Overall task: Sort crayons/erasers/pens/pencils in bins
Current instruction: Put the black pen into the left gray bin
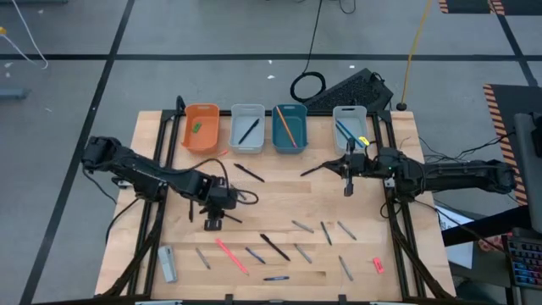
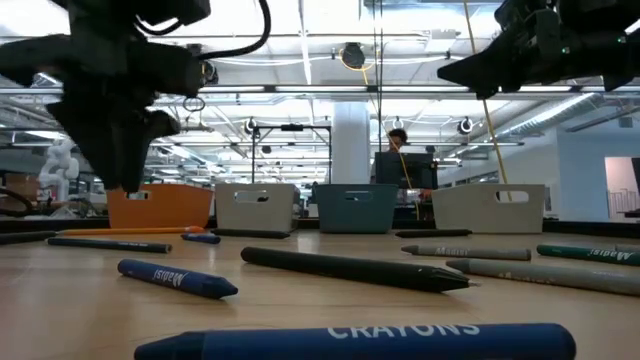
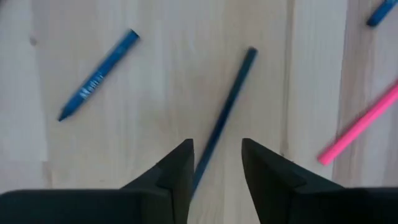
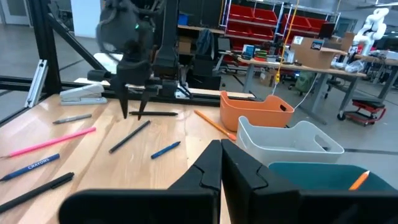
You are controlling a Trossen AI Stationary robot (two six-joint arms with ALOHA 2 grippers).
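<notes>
The table carries four bins along its far edge and loose sticks near the front, so the main risk is the left gripper, poised spread over a dark pencil, closing off-centre and rolling it aside toward the pink pen. The right gripper, clenched and apparently empty, hangs by the far-right bin. The pink-red eraser lies near the front right, the green one in the orange bin.
</notes>
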